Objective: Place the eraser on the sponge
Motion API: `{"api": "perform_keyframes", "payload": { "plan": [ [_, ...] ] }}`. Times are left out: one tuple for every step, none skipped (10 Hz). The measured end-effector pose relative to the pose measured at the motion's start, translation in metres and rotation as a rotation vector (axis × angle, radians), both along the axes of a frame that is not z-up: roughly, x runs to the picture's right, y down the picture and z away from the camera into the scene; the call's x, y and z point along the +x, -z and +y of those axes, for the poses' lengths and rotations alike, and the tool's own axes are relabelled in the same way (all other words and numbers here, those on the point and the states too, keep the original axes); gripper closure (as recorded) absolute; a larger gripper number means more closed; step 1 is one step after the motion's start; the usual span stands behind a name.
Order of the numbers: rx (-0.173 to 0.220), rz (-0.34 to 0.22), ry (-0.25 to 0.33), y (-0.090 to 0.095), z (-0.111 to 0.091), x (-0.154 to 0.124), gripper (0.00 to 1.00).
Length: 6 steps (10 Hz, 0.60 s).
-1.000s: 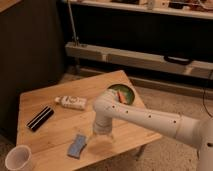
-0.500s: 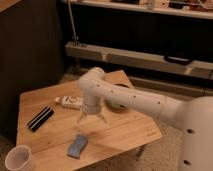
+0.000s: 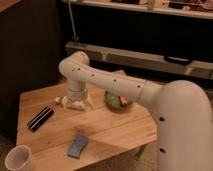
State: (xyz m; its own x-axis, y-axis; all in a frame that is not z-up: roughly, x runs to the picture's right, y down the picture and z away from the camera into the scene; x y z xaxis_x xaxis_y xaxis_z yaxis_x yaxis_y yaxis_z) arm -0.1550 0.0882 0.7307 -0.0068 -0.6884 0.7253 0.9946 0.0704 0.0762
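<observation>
- Eraser lies flat on the bench, behind and left of the sponge and well apart from it, so it is not on the pad.
- Gripper hangs beyond the sponge, well up above the bench, fingers spread and holding nothing.
- My judgement: the eraser wants grasping next. Pinch across its narrow width near mid-length, fingers square to its long sides.
- Being longer than the sponge, the block should be centred over the pad and lowered fully before letting go.
</observation>
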Motion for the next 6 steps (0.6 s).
{"api": "perform_keyframes", "payload": {
  "plan": [
    [0.015, -0.002, -0.023, 0.002, -0.001, -0.010, 0.20],
    [0.035, -0.007, -0.053, 0.004, -0.002, -0.023, 0.20],
    [0.049, -0.008, -0.075, 0.003, -0.002, -0.030, 0.20],
    [0.071, -0.013, -0.122, 0.003, -0.002, -0.045, 0.20],
    [0.086, -0.029, -0.166, 0.003, -0.003, -0.058, 0.20],
    [0.101, -0.045, -0.208, -0.001, -0.005, -0.073, 0.20]
  ]
}}
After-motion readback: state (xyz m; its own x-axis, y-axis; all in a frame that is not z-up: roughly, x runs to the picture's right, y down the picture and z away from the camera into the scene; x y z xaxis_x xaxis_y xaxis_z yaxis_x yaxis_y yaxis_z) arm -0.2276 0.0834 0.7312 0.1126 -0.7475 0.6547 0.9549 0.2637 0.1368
